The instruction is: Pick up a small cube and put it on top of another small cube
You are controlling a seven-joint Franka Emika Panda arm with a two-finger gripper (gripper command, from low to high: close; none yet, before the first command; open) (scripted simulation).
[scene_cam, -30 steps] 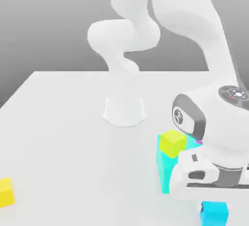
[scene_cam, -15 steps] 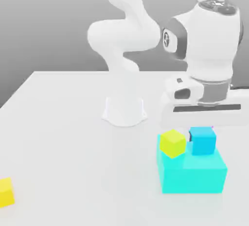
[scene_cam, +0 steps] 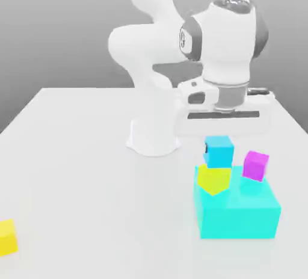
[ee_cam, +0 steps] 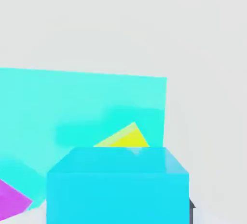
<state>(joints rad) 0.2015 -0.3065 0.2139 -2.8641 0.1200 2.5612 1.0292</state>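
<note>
My gripper [scene_cam: 219, 147] is shut on the small cyan cube [scene_cam: 219, 151], which hangs under the hand in the exterior view. Directly below it sits the small lime-yellow cube [scene_cam: 213, 179], on the near left corner of the large cyan block [scene_cam: 240, 214]. The cyan cube's underside is at the yellow cube's top; I cannot tell whether they touch. In the hand view the cyan cube [ee_cam: 118, 184] covers most of the lime-yellow cube [ee_cam: 123, 138], with the large block [ee_cam: 72, 105] beneath.
A magenta cube [scene_cam: 256, 165] rests on the large block's far right part, also seen as the magenta corner [ee_cam: 12, 203]. A warm-yellow cube [scene_cam: 6, 237] lies at the exterior view's lower left. The robot's base [scene_cam: 154, 136] stands behind the block on the white table [scene_cam: 78, 169].
The hand has carried the small cyan cube up from the table's front, over the large block, and leftwards until it is above the lime-yellow cube. The magenta cube has come into sight.
</note>
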